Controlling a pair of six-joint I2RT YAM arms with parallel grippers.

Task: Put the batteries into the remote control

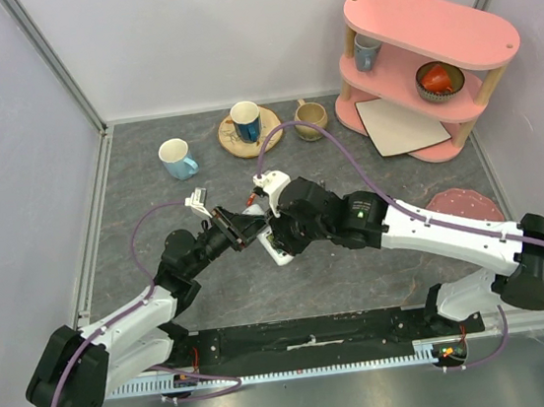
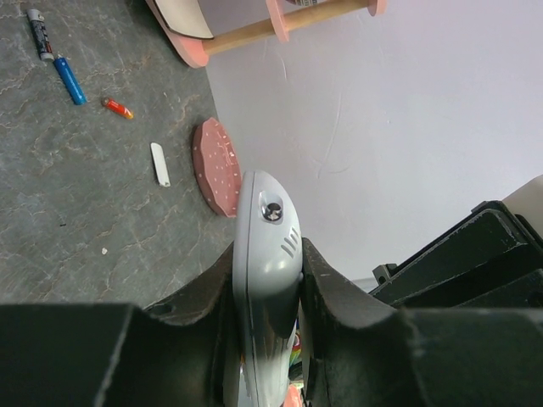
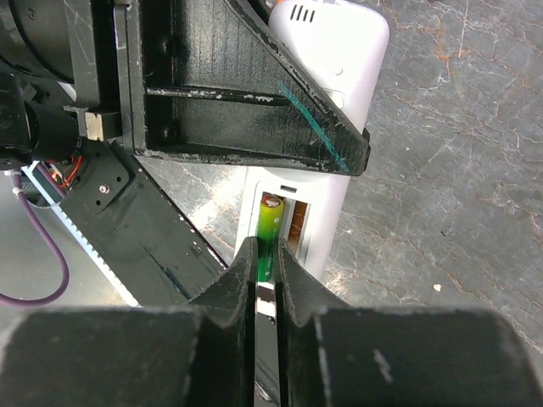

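My left gripper (image 2: 267,254) is shut on the white remote control (image 2: 265,212), clamping its sides and holding it over the table. In the right wrist view the remote control (image 3: 333,222) shows its open back slot with a green-yellow battery (image 3: 271,219) lying in it. My right gripper (image 3: 268,250) is shut, with its tips at that battery's near end. Both grippers meet at mid-table, left gripper (image 1: 236,230) and right gripper (image 1: 273,231). Three loose batteries lie on the table: dark grey (image 2: 38,34), blue (image 2: 69,79) and red (image 2: 119,108).
A small white cover piece (image 2: 159,164) lies beside a pink round mat (image 2: 216,167). At the back stand a pale blue mug (image 1: 178,158), a blue cup (image 1: 246,122) on a wooden coaster, a beige mug (image 1: 310,119) and a pink shelf (image 1: 424,66).
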